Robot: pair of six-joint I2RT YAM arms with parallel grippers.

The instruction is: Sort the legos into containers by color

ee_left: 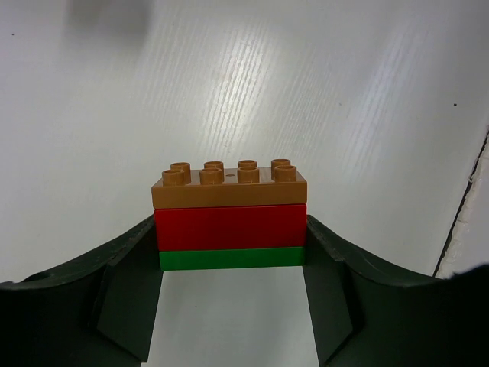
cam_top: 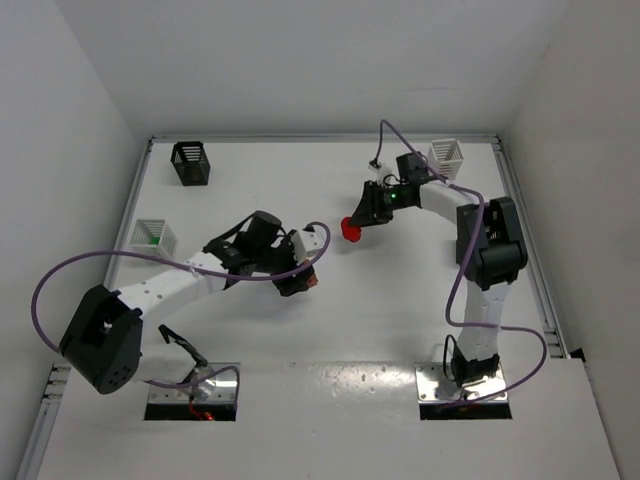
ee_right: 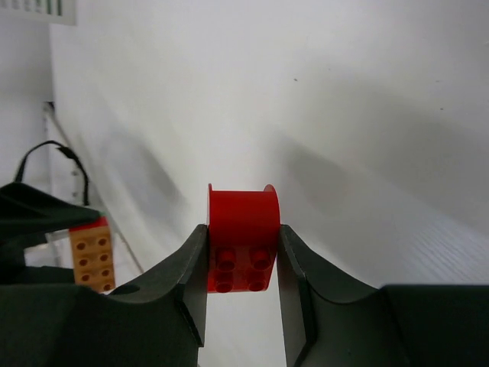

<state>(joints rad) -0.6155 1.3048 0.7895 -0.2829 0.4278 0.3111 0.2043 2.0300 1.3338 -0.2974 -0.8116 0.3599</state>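
- Left arm's black shoulder joint (cam_top: 100, 340), lower left, largest in the top view.
- Left white basket (cam_top: 153, 234), by the left edge of the table (cam_top: 400, 320); green showing inside.
- Black basket (cam_top: 190, 163), far left corner.
- Left gripper (ee_left: 229, 256), mid-table, clenched on a three-brick stack (ee_left: 229, 222): tan over red over green.
- Right gripper (ee_right: 243, 264), right of centre, pinching a red rounded brick (ee_right: 243, 218) on both sides.
- Right white basket (cam_top: 446, 158), far right corner.
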